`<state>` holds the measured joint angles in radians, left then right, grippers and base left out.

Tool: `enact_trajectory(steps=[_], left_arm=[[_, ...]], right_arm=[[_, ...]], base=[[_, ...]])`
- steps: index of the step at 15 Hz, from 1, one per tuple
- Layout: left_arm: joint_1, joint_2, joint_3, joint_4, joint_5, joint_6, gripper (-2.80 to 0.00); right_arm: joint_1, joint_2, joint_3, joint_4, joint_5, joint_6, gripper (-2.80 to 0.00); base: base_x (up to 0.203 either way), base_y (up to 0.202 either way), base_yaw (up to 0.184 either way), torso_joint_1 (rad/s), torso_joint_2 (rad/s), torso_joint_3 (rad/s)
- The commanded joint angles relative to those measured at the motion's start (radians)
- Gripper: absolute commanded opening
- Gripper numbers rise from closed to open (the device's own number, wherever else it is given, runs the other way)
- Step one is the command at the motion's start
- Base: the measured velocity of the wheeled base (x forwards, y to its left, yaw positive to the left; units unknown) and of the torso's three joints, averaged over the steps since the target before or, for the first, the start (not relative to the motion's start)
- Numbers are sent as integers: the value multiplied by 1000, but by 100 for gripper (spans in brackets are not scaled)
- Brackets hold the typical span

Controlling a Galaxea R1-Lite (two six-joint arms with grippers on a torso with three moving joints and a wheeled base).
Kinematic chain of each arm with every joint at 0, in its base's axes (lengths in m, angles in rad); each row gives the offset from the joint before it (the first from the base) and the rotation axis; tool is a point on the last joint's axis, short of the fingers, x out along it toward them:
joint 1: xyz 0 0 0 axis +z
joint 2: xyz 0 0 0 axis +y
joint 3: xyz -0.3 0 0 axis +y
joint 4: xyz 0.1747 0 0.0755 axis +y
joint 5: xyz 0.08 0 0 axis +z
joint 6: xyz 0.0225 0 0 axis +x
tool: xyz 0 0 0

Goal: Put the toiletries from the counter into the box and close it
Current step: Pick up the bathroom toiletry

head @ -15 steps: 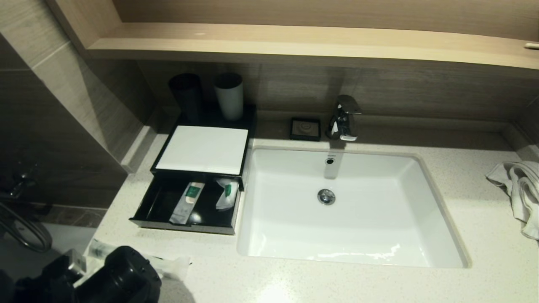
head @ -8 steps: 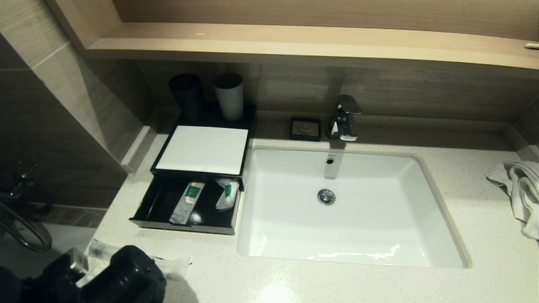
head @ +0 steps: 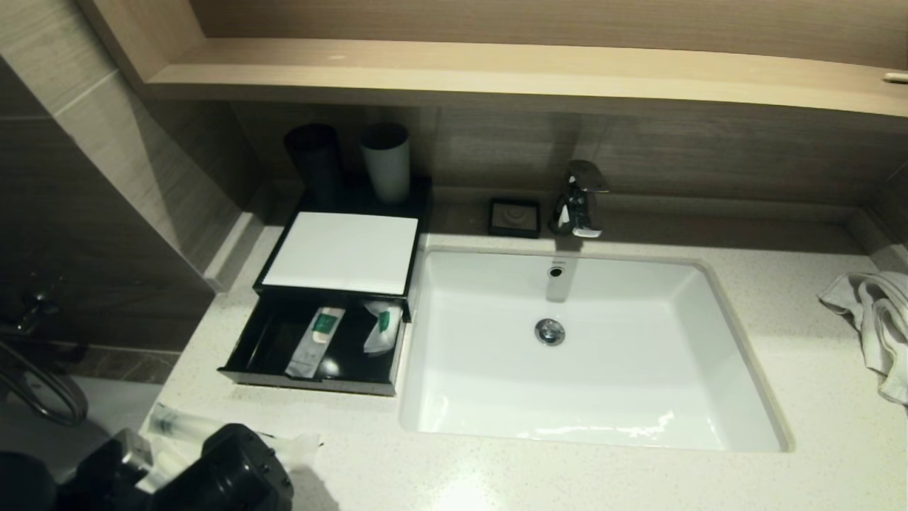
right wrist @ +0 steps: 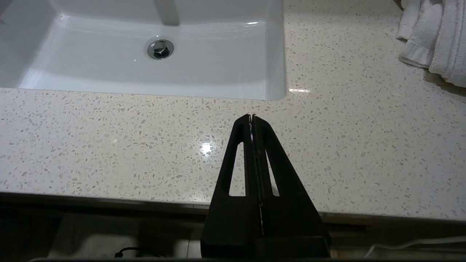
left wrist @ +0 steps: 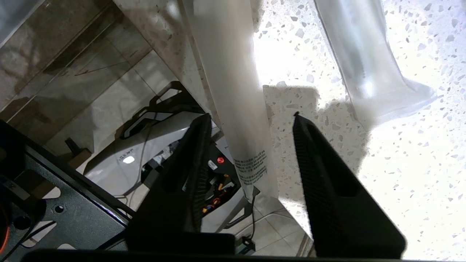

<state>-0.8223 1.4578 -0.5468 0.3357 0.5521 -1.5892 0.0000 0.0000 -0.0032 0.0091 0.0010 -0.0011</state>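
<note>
The box (head: 340,252) stands left of the basin with its black drawer (head: 312,383) pulled out. Two green-labelled packets (head: 316,341) (head: 379,326) lie in the drawer. Two long slim packets (head: 174,424) (head: 294,448) lie on the counter (head: 638,482) at its front left edge. My left gripper (left wrist: 251,115) is open and straddles one long packet (left wrist: 236,91), whose end overhangs the counter's edge. The fingers (left wrist: 196,153) stand clear of its sides. The other long packet (left wrist: 364,62) lies beside it. My right gripper (right wrist: 251,117) is shut and empty over the front counter.
A white basin (head: 589,355) fills the middle of the counter, with a chrome tap (head: 578,199) and a small black soap dish (head: 514,216) behind it. Two tall cups (head: 351,163) stand on the back of the box's top. A towel (head: 872,319) lies at the right edge.
My left gripper has gone from shut to open around the long packet. The left wrist has shifted slightly right and lower in the head view.
</note>
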Motion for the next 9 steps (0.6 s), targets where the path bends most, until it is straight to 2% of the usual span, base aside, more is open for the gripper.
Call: enact_trajectory(steps=[1, 5, 9], left_arm=[[-11, 11, 1, 0, 2, -21, 0], [-15, 59, 1, 2, 3, -102, 0], [-15, 64, 1, -4, 2, -115, 0]], right_arm=[[0, 0, 0, 0, 0, 0, -280], [0, 0, 0, 0, 0, 0, -280], [0, 0, 0, 0, 0, 0, -280]], base=[[0, 0, 0, 0, 0, 0], [0, 0, 0, 0, 0, 0], [0, 0, 0, 0, 0, 0]])
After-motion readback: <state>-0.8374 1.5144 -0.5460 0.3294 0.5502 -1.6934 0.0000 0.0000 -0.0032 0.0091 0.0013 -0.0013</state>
